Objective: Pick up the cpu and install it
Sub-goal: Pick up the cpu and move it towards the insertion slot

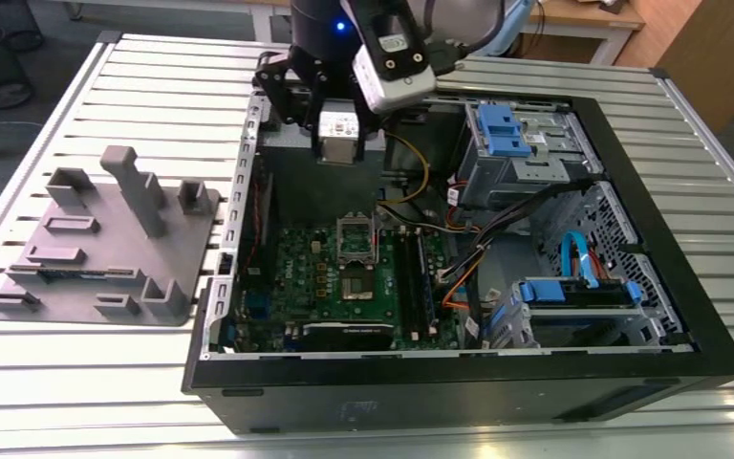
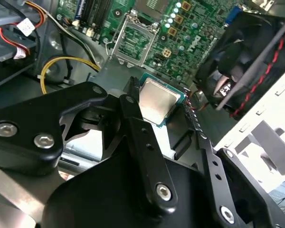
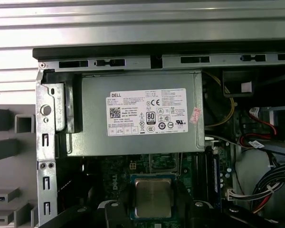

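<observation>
Pincer (image 3: 153,207) clenched on cpu (image 2: 159,101) by opposite edges, in air over open case (image 1: 469,382), near power supply (image 3: 137,114). Socket (image 2: 134,42) uncovered, well apart from cpu. Fan (image 2: 249,52) crowds one side.

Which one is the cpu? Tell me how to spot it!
Find the big open black computer case on the slatted table; the robot's black gripper hangs above it. Pinched in that gripper is the cpu, a small flat square. Unlike the dark socket and green board beneath, it has a plain silvery top with a thin green rim.
</observation>
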Robot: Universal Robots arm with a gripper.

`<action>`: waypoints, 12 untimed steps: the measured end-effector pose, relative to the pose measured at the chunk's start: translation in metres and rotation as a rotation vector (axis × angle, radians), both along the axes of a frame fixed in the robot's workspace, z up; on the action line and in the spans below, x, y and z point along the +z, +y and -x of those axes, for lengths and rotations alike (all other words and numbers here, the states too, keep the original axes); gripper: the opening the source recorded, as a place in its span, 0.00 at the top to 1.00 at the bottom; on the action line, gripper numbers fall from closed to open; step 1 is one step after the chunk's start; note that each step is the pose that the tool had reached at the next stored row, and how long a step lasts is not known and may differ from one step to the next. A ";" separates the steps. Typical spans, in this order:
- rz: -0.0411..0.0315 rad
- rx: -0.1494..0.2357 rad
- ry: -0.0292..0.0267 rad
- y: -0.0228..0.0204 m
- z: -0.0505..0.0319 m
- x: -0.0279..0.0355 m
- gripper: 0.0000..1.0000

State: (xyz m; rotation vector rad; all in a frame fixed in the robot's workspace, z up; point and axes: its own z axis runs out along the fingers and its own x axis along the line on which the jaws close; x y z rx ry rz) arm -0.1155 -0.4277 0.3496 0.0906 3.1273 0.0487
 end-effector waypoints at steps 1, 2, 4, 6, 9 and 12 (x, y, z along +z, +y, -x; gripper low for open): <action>0.0000 0.000 -0.0003 0.0000 -0.0008 -0.0005 0.53; 0.0001 0.000 -0.0006 0.0000 -0.0014 -0.0010 0.53; 0.0003 0.000 -0.0017 0.0000 -0.0024 -0.0021 0.53; 0.0002 0.000 -0.0036 -0.0003 -0.0030 -0.0036 0.53; 0.0003 0.000 -0.0083 -0.0013 -0.0036 -0.0062 0.53; 0.0003 0.000 -0.0131 -0.0030 -0.0041 -0.0087 0.53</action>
